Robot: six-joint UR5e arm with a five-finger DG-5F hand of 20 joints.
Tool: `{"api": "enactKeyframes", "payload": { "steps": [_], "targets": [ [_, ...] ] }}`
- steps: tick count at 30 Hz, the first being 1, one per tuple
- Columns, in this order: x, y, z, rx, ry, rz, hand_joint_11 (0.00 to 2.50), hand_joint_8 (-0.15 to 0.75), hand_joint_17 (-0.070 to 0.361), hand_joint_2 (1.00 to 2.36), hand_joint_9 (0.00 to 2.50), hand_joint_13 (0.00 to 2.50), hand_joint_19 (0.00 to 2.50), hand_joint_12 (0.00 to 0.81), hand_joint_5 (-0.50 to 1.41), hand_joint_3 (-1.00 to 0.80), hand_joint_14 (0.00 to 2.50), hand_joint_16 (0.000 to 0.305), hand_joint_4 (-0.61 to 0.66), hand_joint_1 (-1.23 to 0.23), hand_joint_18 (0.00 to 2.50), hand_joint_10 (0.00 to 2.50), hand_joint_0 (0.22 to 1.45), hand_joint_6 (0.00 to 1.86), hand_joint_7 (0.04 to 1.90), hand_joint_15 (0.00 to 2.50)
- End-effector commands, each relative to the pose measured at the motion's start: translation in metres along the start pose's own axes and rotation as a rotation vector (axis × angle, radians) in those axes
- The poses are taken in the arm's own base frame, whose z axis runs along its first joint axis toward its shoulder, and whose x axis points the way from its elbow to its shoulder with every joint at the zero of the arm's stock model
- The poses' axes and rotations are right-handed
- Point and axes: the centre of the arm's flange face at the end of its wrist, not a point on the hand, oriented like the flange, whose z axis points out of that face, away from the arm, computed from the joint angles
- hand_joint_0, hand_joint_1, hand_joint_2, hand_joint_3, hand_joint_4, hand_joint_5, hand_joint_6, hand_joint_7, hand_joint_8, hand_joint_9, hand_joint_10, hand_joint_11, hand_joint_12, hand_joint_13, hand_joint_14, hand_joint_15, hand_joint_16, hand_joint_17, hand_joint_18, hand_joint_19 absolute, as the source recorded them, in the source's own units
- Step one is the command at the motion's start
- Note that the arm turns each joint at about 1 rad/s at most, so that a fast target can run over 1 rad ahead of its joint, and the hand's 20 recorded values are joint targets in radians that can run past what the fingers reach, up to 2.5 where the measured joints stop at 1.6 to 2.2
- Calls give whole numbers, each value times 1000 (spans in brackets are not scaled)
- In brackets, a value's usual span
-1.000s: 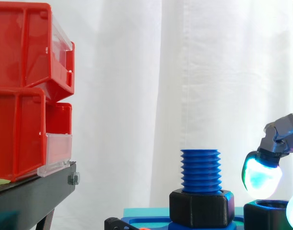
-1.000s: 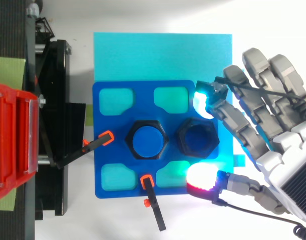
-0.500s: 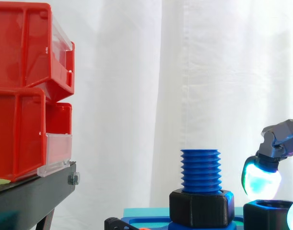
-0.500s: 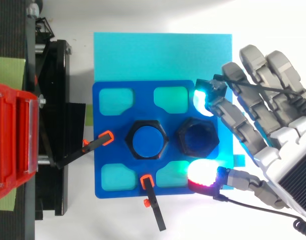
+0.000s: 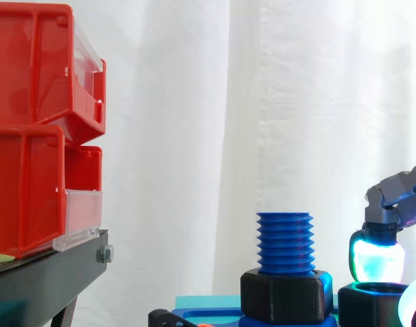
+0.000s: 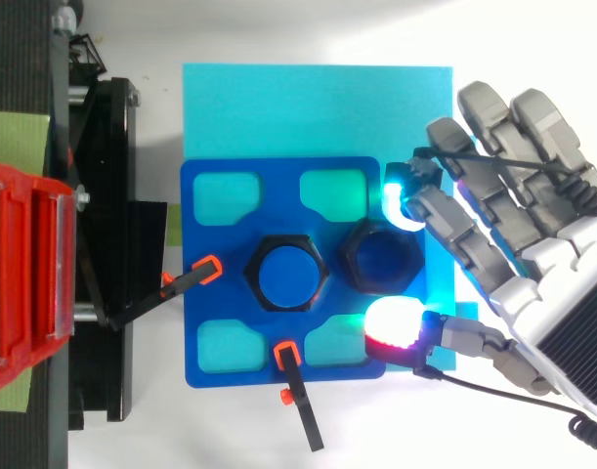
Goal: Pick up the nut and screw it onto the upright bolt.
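A blue threaded bolt [image 5: 284,242] stands upright on a blue fixture plate [image 6: 206,298], with a black hex collar [image 5: 286,297] around its base; from above, the bolt [image 6: 285,273] sits mid-plate. Just right of it rests the loose black nut [image 6: 383,260], low at the right of the side view as nut [image 5: 370,308]. My hand [image 6: 564,327] reaches in from the right, with a cyan-glowing fingertip [image 6: 404,202] at the nut's far corner and a red-glowing thumb pad [image 6: 395,322] at its near edge, pinching it. From the side, the hand [image 5: 393,201] hangs over the nut.
The plate lies on a cyan mat [image 6: 313,106]. Two orange-tipped black clamps [image 6: 192,277] [image 6: 295,385] hold its left and front edges. Stacked red bins [image 5: 32,129] sit on a black stand [image 5: 48,278] to the left.
The fingertip and thumb have closed in on the nut from both sides. The nut has shifted slightly toward the bolt and away from the thumb.
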Motion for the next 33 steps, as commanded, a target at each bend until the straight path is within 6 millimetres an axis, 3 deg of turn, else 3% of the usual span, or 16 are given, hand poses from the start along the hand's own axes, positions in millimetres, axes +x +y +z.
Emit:
{"api": "enactKeyframes", "payload": {
  "steps": [1, 11, 17, 33],
  "targets": [
    [0, -2, 3, -9, 0, -5, 90, 281, 86, 1002, 442, 260, 0, 343, -167, -474, 0, 38, 275, -622, 0, 2, 556, 501, 1198, 0],
    [0, -5, 11, -47, -6, -1, 98, 280, 83, 1002, 473, 294, 0, 339, -156, -471, 0, 37, 270, -620, 0, 3, 561, 500, 1217, 0],
    [-12, -1, 15, -72, -6, 24, 97, 280, 81, 1003, 481, 314, 0, 337, -155, -469, 0, 36, 270, -618, 0, 3, 564, 501, 1219, 0],
    [-22, -14, 11, -94, 86, 26, 109, 280, 81, 1002, 490, 340, 0, 334, -153, -469, 0, 36, 272, -617, 29, 3, 563, 501, 1224, 0]
  ]
}}
